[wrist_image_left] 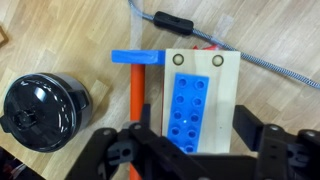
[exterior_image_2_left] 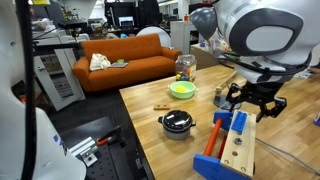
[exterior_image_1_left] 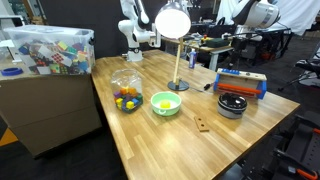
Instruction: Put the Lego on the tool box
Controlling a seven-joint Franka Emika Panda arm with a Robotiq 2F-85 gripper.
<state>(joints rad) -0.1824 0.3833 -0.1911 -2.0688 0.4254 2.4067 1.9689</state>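
— What's on that long wooden table point(exterior_image_1_left: 245, 140)?

— The biggest thing is the tool box point(wrist_image_left: 225, 80), blue and orange with a pale wooden panel on top. It sits near the table's edge. A black lidded pot point(wrist_image_left: 45, 105) stands just beside it.

— And the arm?

— The gripper point(exterior_image_2_left: 252, 100) hangs right over the tool box. In the wrist view its jaws are spread wide and clamp nothing.

— So where's the Lego point(wrist_image_left: 190, 110)?

— It's a blue brick, lying flat with its studs up on that pale panel. It sits between the two fingers with a gap showing on either side.
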